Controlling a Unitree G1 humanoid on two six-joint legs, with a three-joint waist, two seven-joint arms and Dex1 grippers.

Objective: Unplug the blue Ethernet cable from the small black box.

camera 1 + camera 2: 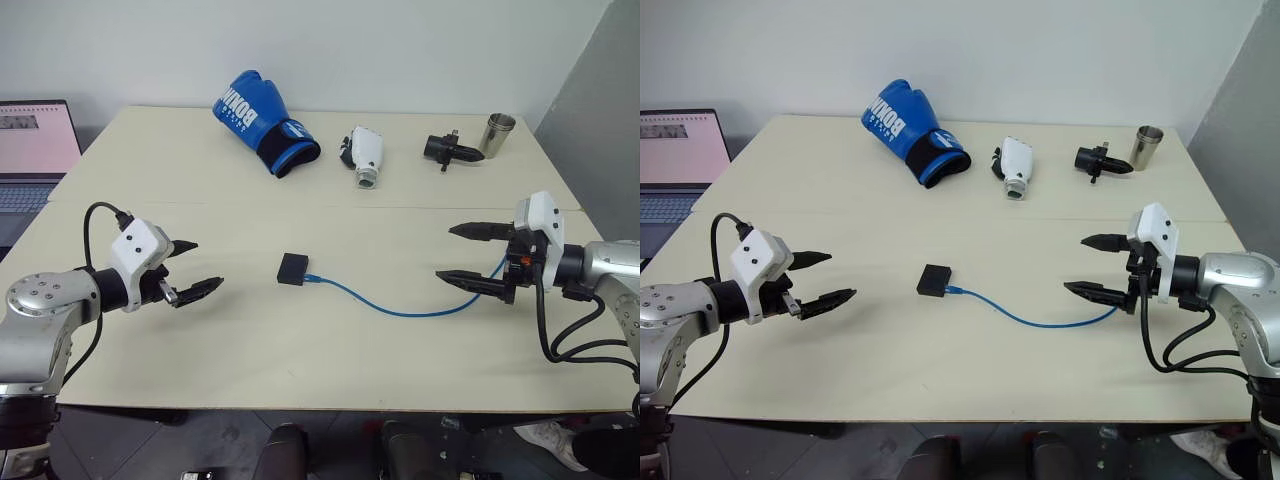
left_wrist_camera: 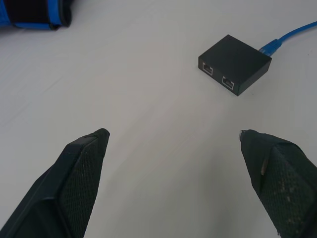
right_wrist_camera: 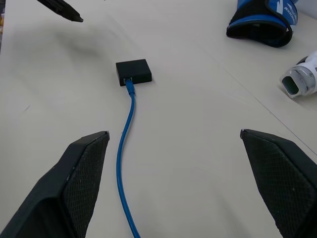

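Note:
The small black box (image 1: 292,268) lies flat in the middle of the table. The blue Ethernet cable (image 1: 400,308) is plugged into the box's right side and curves across the table toward my right gripper (image 1: 459,252). That gripper hovers open above the table, well right of the box, with nothing between its fingers. My left gripper (image 1: 198,266) is open too, left of the box and apart from it. In the left wrist view the box (image 2: 235,64) shows two empty ports facing my left gripper. The right wrist view shows the cable's plug (image 3: 129,84) seated in the box (image 3: 133,72).
A blue boxing glove (image 1: 262,123), a white device (image 1: 364,155), a black gadget with prongs (image 1: 452,151) and a metal cup (image 1: 497,134) lie along the table's far side. A laptop (image 1: 30,150) stands off the table's left edge.

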